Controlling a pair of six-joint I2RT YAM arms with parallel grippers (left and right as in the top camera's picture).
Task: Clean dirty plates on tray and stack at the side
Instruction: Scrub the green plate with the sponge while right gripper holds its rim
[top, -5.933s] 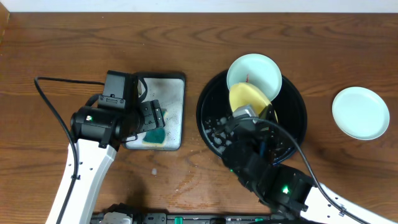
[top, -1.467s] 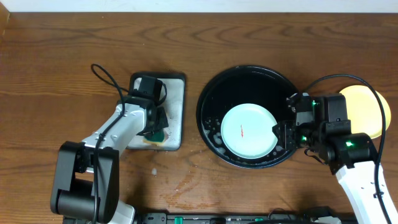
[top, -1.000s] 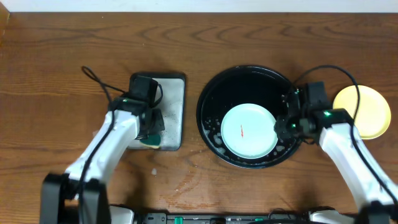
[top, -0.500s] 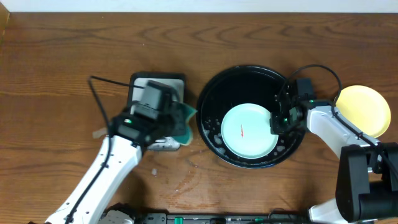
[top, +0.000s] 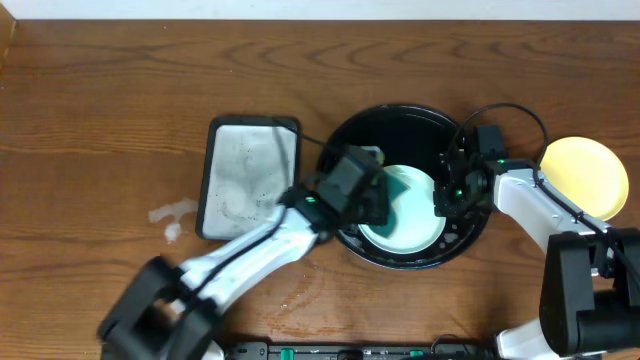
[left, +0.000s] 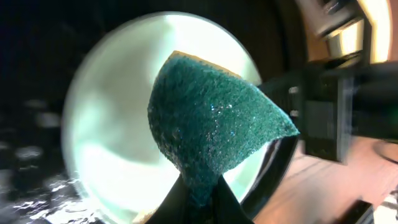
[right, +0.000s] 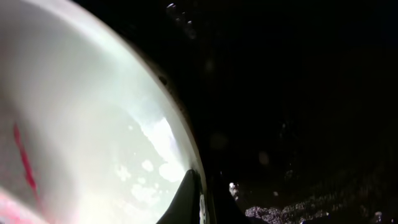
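- Step in hand, as judged: scrubbing the mint plate (top: 415, 215), which lies in the black tray (top: 400, 108) near the middle of the tabletop (top: 100, 100), a little towards its right edge.
- Left tool (left: 200, 198): closed on a green sponge (left: 211, 124), which bulges into a wedge hanging over the plate's centre.
- Right tool (top: 447, 195): narrowed on the plate's right rim, apparently pinching it to steady the plate.
- To do it well: press the sponge's broad face flat and sweep across the red smear (right: 23, 158). Push towards the held rim so the plate does not skate on the wet tray, and keep clear of the right tool.
- Orientation: the plate is round, so it has no long axis. It sits face up; whether the pinched rim is lifted cannot be told. The smear is a short streak near the centre.
- The yellow plate (top: 580, 178) rests outside the tray, by the right edge.
- The silver tray (top: 235, 175) lies left of the black tray.
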